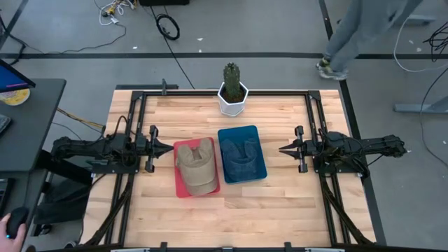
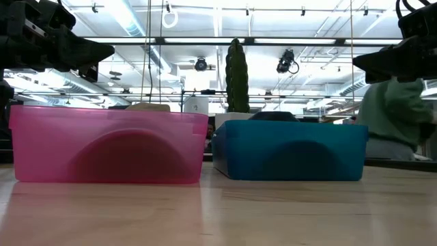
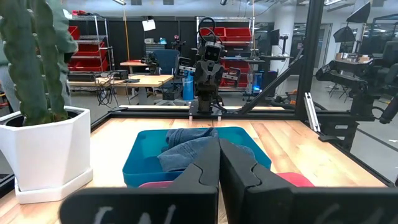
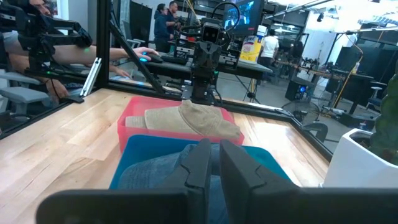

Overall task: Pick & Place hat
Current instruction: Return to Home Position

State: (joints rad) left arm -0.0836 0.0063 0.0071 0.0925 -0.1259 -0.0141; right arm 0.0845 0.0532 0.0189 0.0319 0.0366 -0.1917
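One blue denim cap (image 1: 241, 157) lies inside the blue bin (image 1: 238, 129), at the middle of the worktop (image 1: 280, 210). Brown cap (image 1: 196, 166) fabric fills the red bin (image 1: 180, 189), just beside the blue bin on the left arm's side. A potted cactus (image 1: 232, 87) stands just beyond the blue bin. The right tool (image 1: 281, 149) hovers near the blue bin, fingers together; the left tool (image 1: 170, 150), likewise pressed together, faces it from past the red bin.

Left gripper (image 1: 168, 149), right gripper (image 1: 283, 149) closed, facing inward.
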